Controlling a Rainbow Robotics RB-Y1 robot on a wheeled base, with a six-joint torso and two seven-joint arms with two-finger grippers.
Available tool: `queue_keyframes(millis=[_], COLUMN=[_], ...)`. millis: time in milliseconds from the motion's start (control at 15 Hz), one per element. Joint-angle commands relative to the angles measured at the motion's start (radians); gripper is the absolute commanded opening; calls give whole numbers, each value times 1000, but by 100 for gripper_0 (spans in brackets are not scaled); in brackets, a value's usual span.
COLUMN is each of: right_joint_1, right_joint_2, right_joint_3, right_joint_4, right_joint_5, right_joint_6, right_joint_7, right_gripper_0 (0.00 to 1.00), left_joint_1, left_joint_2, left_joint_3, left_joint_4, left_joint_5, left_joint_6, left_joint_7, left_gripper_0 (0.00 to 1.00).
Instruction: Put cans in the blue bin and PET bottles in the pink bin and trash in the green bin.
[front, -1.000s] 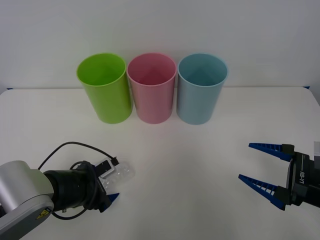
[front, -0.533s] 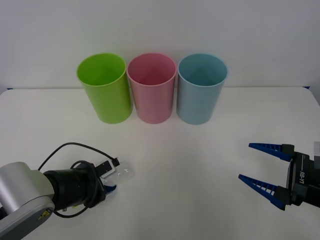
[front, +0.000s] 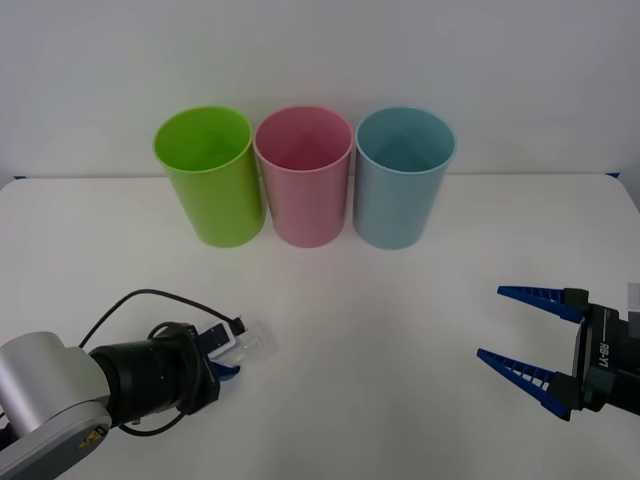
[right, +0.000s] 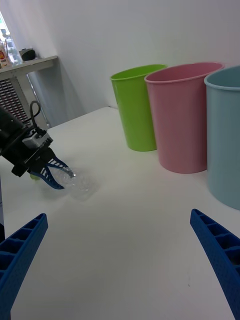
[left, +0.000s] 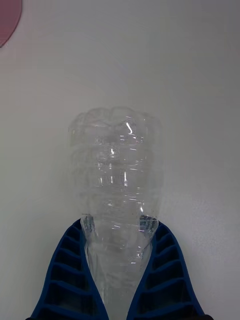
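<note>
Since a second ago the left arm has shifted a little to the right and toward the table's near edge, carrying the bottle with it; the right arm and all three bins have not stirred.

Largest first: the white table (front: 400, 300) carries everything. Along its far edge stand the green bin (front: 210, 180), the pink bin (front: 304, 180) and the blue bin (front: 402, 180) in a tight row, rims nearly touching, green toward the left end.

Near the table's front right corner the right gripper (front: 515, 340) hangs idle, its blue fingers spread wide with nothing between them.

Toward the front left corner the left gripper (left: 120, 265) has its fingers closed around the narrow end of the PET bottle (left: 116, 170), whose wide base points forward, away from the wrist. From the front the bottle (front: 255, 345) sits low over the table, well short of the bins; whether it touches the surface I cannot tell.

Clear, thin-walled and apparently empty, the bottle should be very light, crushable and rather slick. Holding it at the stiffer shoulder, as here, looks sound; a grip on the ribbed belly would likely buckle it or let it slip.
</note>
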Motion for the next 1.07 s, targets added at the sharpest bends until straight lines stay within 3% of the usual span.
queue_keyframes(millis=[67, 267, 467, 667, 1067], right_joint_1=[0, 0, 0, 0, 0], right_joint_2=[0, 0, 0, 0, 0], right_joint_3=[0, 0, 0, 0, 0], right_joint_4=[0, 0, 0, 0, 0], right_joint_5=[0, 0, 0, 0, 0], right_joint_6=[0, 0, 0, 0, 0], right_joint_7=[0, 0, 0, 0, 0], right_gripper_0=[98, 98, 98, 98, 99], left_joint_1=[1, 8, 11, 30, 45], left_joint_2=[31, 134, 180, 180, 175], left_joint_3=[23, 29, 42, 91, 167], left_joint_4=[-23, -83, -87, -94, -109], left_joint_5=[94, 246, 395, 538, 665], left_joint_6=[24, 82, 153, 196, 297], left_joint_7=[2, -3, -42, -58, -122], left_gripper_0=[1, 1, 1, 1, 1])
